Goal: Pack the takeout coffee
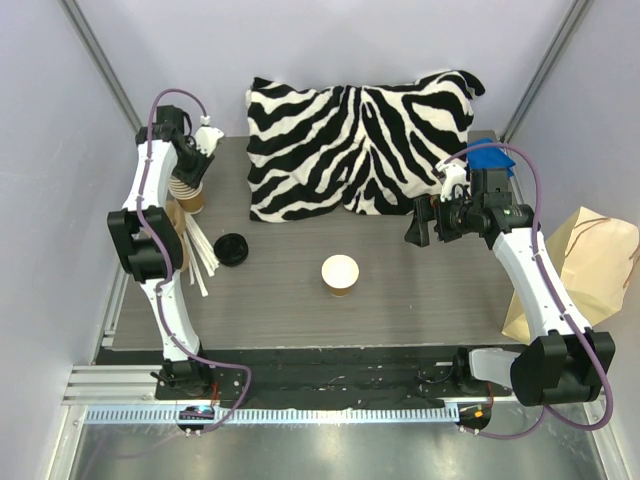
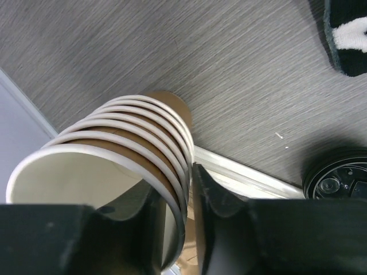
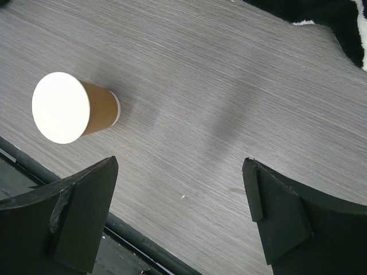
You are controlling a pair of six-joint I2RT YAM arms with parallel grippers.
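Note:
The takeout coffee is out of view; no lidded cup shows. A stack of unlidded brown cups with white rims (image 1: 188,192) (image 2: 132,137) stands at the table's far left. My left gripper (image 1: 196,170) (image 2: 186,183) reaches down onto it, one finger inside the top cup and the other outside, shut on that cup's wall. A single open brown cup (image 1: 340,275) (image 3: 71,109) stands mid-table. A loose black lid (image 1: 232,248) (image 2: 338,180) lies near the stack. My right gripper (image 1: 428,222) (image 3: 180,172) hovers wide open over bare table, right of the single cup.
A brown paper bag (image 1: 590,265) lies off the table's right edge. A zebra-striped pillow (image 1: 360,135) fills the back of the table. White stir sticks (image 1: 200,258) lie beside the stack. A blue object (image 1: 492,158) sits behind the right arm.

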